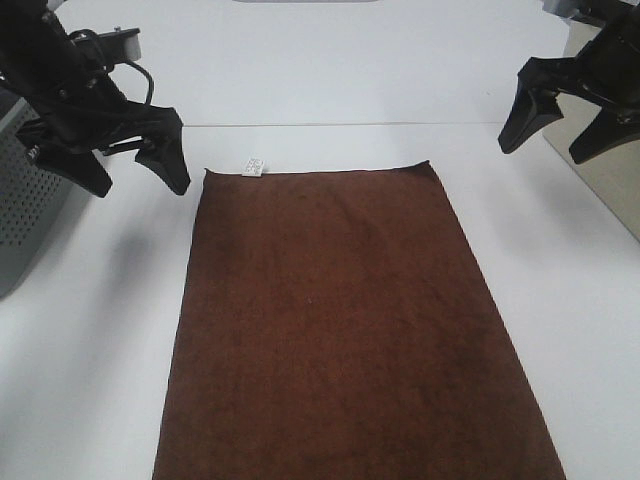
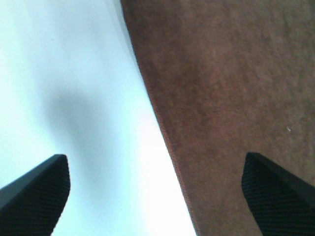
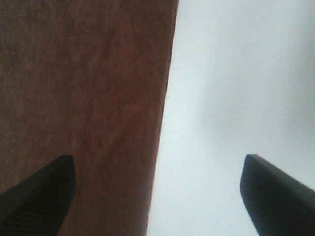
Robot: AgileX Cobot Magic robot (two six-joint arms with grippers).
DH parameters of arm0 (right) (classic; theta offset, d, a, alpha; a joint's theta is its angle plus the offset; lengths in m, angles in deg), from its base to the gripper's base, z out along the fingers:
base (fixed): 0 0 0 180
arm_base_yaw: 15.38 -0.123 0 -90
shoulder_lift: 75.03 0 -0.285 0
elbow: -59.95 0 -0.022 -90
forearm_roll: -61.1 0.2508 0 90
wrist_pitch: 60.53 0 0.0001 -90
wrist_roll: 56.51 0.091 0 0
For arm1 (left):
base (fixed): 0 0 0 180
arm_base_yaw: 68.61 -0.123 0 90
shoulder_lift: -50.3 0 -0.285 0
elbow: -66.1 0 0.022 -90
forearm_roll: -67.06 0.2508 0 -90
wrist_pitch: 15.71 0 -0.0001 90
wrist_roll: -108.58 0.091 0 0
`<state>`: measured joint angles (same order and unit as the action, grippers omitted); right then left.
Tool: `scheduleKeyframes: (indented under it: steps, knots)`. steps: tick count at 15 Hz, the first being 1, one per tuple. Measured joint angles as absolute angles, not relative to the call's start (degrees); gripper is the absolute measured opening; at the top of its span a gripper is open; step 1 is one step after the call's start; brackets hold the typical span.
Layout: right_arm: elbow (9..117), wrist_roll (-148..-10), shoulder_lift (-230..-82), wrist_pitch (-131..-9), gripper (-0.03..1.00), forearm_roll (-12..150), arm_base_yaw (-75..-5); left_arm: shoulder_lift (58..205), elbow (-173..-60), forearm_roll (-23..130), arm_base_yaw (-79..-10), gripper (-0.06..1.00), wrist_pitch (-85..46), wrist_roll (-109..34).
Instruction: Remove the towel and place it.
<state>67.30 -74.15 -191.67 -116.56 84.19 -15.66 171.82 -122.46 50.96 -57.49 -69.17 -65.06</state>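
Note:
The dark brown towel (image 1: 345,320) lies flat on the white table, its small white tag (image 1: 252,166) at the far short edge. My left gripper (image 1: 135,175) hangs open above the table, just left of the towel's far left corner. My right gripper (image 1: 560,135) hangs open to the right of the far right corner, further off. The left wrist view shows the towel's long edge (image 2: 162,128) between the open fingers (image 2: 34,194). The right wrist view shows the other long edge (image 3: 165,113) between the open fingers (image 3: 275,189). Neither gripper holds anything.
A grey perforated bin (image 1: 25,215) stands at the table's left edge, under the left arm. A tan surface (image 1: 610,190) borders the table at the far right. White table (image 1: 560,300) shows on both sides of the towel.

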Motion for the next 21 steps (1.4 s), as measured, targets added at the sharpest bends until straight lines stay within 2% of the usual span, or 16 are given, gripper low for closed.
scheduleKeyframes:
  steps: [3, 8, 11, 15, 21]
  knots:
    - [71.26, -77.71, -197.40, -115.42, 0.87, 88.78, -15.66, 179.04, -129.10, 51.82, -58.87, 0.87, -67.80, -63.63]
    - [89.93, -78.62, -211.96, -122.01, 0.87, 88.83, -15.83, 191.47, -143.20, 52.22, -59.21, 0.87, -67.74, -63.68]
    - [96.98, -78.68, -218.95, -122.69, 0.87, 88.89, -17.21, 196.97, -149.27, 51.65, -59.21, 0.87, -67.68, -63.51]
    - [99.62, -78.74, -223.59, -119.89, 0.87, 89.29, -18.64, 202.24, -155.00, 46.21, -59.21, 0.87, -67.05, -58.81]
    - [99.62, -78.91, -226.80, -115.82, 0.87, 90.67, -18.64, 203.79, -156.26, 43.23, -59.21, 0.87, -65.16, -57.04]
